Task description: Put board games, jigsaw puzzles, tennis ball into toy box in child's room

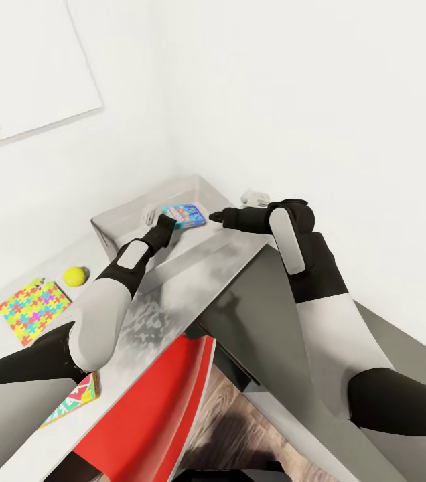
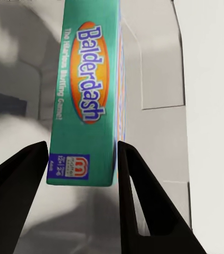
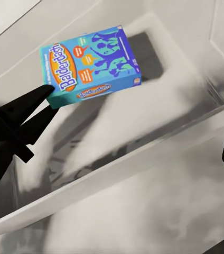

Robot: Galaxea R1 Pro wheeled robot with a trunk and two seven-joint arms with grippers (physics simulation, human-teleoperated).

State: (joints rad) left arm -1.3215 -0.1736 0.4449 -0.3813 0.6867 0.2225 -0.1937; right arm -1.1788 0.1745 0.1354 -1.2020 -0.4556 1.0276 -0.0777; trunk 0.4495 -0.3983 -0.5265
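Roughly, left to right across the head view:

Wall picture: white panel with a black silhouette [image 1: 12, 67], upper left of the frame.
Jigsaw puzzle: thin multicoloured mat of interlocking pieces [image 1: 33, 311], flat on the long light grey table [image 1: 12, 402], left of centre.
Second printed piece: flat red, green and white item [image 1: 72, 396] at the lower left, partly under the left arm; which toy it is cannot be told.
Tennis ball: small yellow-green ball [image 1: 75, 275], on the table just beside the puzzle's upper right corner, apart from it.
Left gripper [image 1: 166, 226]: reaching over the bin's near rim; in the left wrist view its two dark fingers [image 2: 138, 201] sit either side of the game box's narrow edge, closed onto it.
Board game: blue "Balderdash" box with purple drawings [image 1: 185, 215], held tilted over the inside of the bin, one corner at the left fingers [image 3: 35, 103].
Toy box: light grey rectangular bin with sloping sides [image 1: 116, 224], centre of the frame, in the room's corner.
Right gripper [image 1: 217, 216]: just right of the game box, at the bin's rim; how far its fingers are apart cannot be told.
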